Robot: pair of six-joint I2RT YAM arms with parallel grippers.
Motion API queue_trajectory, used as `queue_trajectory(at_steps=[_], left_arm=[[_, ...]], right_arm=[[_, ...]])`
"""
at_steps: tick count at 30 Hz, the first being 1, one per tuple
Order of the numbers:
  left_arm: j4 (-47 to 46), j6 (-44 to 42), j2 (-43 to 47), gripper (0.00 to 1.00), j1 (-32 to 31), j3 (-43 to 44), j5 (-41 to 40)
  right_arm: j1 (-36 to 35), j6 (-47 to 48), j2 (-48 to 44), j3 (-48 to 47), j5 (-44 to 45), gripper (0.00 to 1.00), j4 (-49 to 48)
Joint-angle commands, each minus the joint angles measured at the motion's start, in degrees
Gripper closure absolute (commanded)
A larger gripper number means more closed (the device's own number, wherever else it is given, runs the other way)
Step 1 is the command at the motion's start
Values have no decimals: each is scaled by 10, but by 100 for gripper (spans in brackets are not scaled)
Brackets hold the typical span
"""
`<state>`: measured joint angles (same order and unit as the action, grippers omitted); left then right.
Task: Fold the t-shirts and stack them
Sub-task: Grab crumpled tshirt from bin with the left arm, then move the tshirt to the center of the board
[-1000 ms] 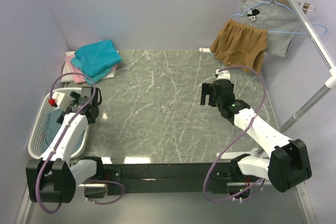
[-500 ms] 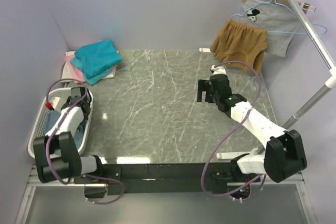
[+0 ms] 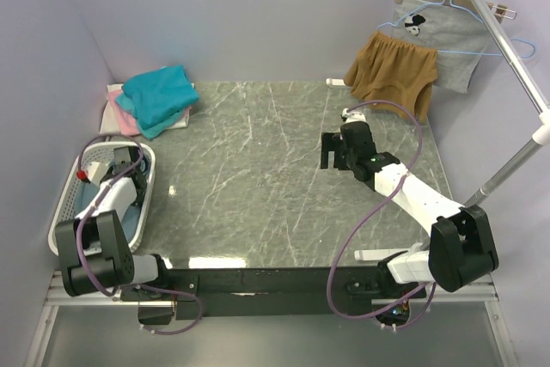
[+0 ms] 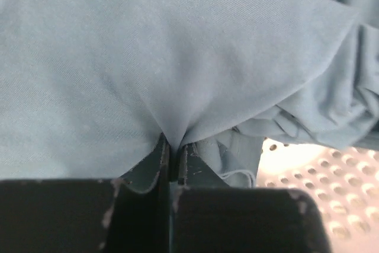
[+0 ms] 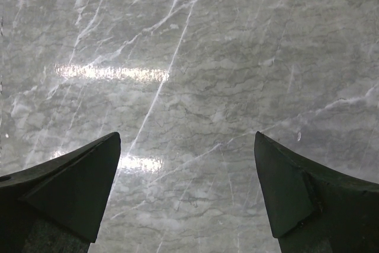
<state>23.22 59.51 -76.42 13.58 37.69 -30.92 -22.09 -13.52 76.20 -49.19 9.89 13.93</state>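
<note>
Left tool [image 4: 173,149] clamps grey-blue t-shirt [image 4: 148,57], seen by its wrist and from above; right tool [image 5: 186,137] gapes.

The grey-blue t-shirt [image 4: 148,57] is cropped at the wrist view's top and sides.

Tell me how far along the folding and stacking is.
Done, it seems: the teal, pink and white pile sits at the far left corner of the table. In hand: the left gripper is shut on the grey-blue t-shirt inside the basket. Left: lift it out, fold it, stack it. The right gripper hangs open.
</note>
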Motion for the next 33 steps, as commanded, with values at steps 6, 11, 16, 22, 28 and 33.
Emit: queue_trajectory(at_steps=[6, 11, 16, 22, 28, 33], left_arm=[[-26, -48, 93, 99, -3, 26, 57], [60, -93, 153, 99, -3, 162, 30], [78, -155, 209, 99, -2, 292, 4], [17, -199, 214, 99, -3, 365, 192], [-75, -222, 180, 99, -7, 400, 543], [-105, -250, 148, 99, -117, 357, 652]], right_arm=[[0, 4, 9, -1, -21, 0, -35], [-1, 1, 25, 8, -52, 0, -65], [-2, -12, 16, 15, -93, 0, -77], [-1, -19, -18, 36, -90, 0, -88], [-1, -29, -49, 60, -71, 0, -95], [-1, -33, -84, 76, -40, 0, -95]])
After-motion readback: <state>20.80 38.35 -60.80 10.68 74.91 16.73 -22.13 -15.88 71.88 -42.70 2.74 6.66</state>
